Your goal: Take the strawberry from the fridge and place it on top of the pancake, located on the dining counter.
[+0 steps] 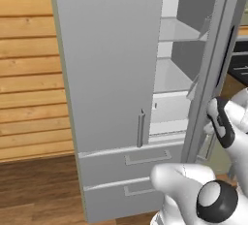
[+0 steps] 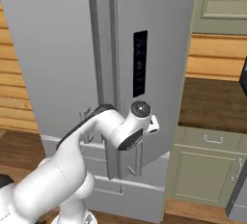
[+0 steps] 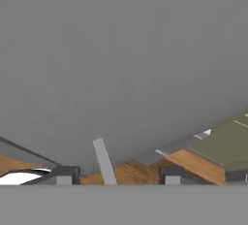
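Step in hand, as I read it: opening the fridge (image 1: 111, 64). Its right door (image 2: 159, 49) is ajar, swung partway; the left door (image 1: 104, 59) is shut. Grey shelves (image 1: 169, 76) show through the gap in the left base view, at 1 o'clock from the left door's handle (image 1: 140, 128).

Gripper (image 3: 118, 174): in the hand view both finger tips (image 3: 65, 174) stand apart with nothing clamped between them, facing a flat grey panel, probably the right door. A slim grey bar, likely a handle (image 3: 104, 161), sits at 11 o'clock from the midpoint between the tips, not clamped. So the pincer is released, holding nothing.

Strawberry: can't spot it on the visible shelves; the opening is too narrow to tell where it sits.

Next move, my guess: push or pull the right door wider so the shelves are exposed, then reach in. The arm's wrist (image 2: 137, 121) is tight against the door edge, so it needs a clean swing path without snagging the door.
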